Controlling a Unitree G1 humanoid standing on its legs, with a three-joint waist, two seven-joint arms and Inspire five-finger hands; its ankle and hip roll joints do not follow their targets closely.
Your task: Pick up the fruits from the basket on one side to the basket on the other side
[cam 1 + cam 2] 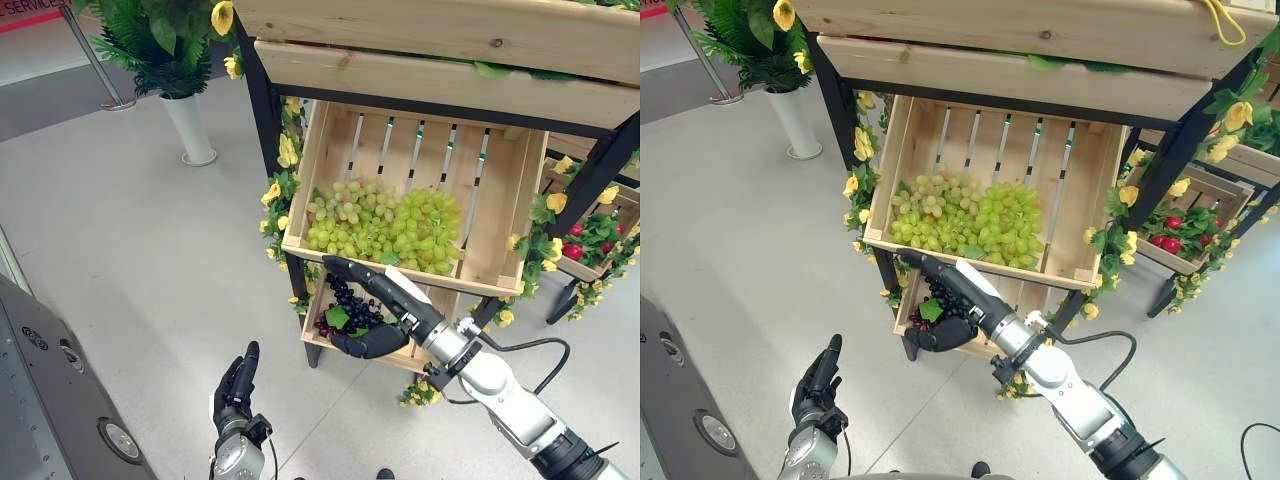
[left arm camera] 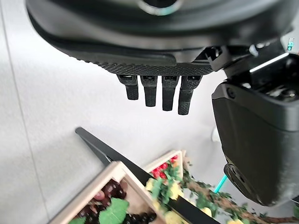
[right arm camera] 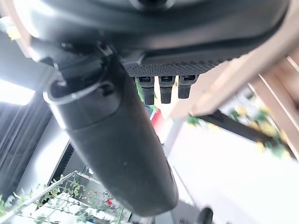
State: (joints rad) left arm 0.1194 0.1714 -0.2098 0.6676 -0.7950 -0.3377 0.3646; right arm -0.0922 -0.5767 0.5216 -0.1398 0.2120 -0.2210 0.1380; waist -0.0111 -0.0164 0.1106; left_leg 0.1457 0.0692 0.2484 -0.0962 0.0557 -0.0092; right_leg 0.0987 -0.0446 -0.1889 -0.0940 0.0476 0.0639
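A slanted wooden crate [image 1: 318,150] on a black stand holds several bunches of green grapes [image 1: 385,225]. Below it, a smaller crate [image 1: 318,340] holds dark grapes [image 1: 352,305] with a green leaf. My right hand [image 1: 385,298] is open in front of the two crates. Its fingers [image 3: 161,88] lie straight along the upper crate's front board, and its thumb [image 1: 372,345] is in the air in front of the lower crate. It holds nothing. My left hand [image 1: 236,385] hangs low over the floor, open, fingers [image 2: 159,93] straight and empty. Another crate [image 1: 575,268] to the right holds red fruits [image 1: 575,250].
Yellow flower garlands [image 1: 280,190] wind around the stand's black legs [image 1: 262,110]. A wooden shelf [image 1: 440,40] overhangs the crates. A potted plant in a white vase [image 1: 188,125] stands at the back left beside a metal post [image 1: 95,60]. A dark grey machine [image 1: 50,390] fills the lower left.
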